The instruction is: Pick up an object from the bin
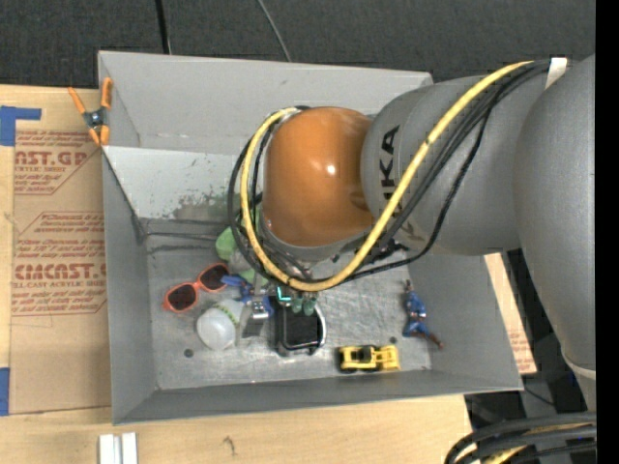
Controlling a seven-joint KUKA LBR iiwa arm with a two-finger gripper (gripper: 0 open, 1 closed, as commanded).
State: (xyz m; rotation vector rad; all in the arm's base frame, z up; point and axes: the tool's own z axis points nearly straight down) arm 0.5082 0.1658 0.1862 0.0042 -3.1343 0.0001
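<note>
Grey sheet metal makes up the bin (129, 288), its floor scuffed and its walls sloping outward. Taking the floor as a clock face, the nearest thing is a small yellow toy vehicle (368, 358), lying flat at about 5 o'clock, close to the front wall.

Just behind it, near 6 o'clock, the gripper (298, 332) is down at floor level. At its tip is a black block (302, 334) with rounded corners; whether that block is part of the gripper or a loose thing of the bin cannot be told. Whether the claw is apart or together cannot be told either, since the wrist above hides it.

At 8 o'clock lies a white ball (216, 329), near the gripper but apart from it, with a small pale piece (254, 323) between the two. Further back at 9 o'clock, a pair of red sunglasses (196, 289) lies with dark lenses, and beside its right end are some small blue bits (238, 285). Across the floor at 3 o'clock, well apart from the gripper, is a little blue figure (416, 314).

Further still, at about 11 o'clock, a green thing (228, 243) peeps out from under the robot's orange cover (314, 177). Yellow and black cables (253, 211) loop round that cover. Behind it the grey arm (484, 162) runs off toward 2 o'clock, over the bin's far right wall.
</note>
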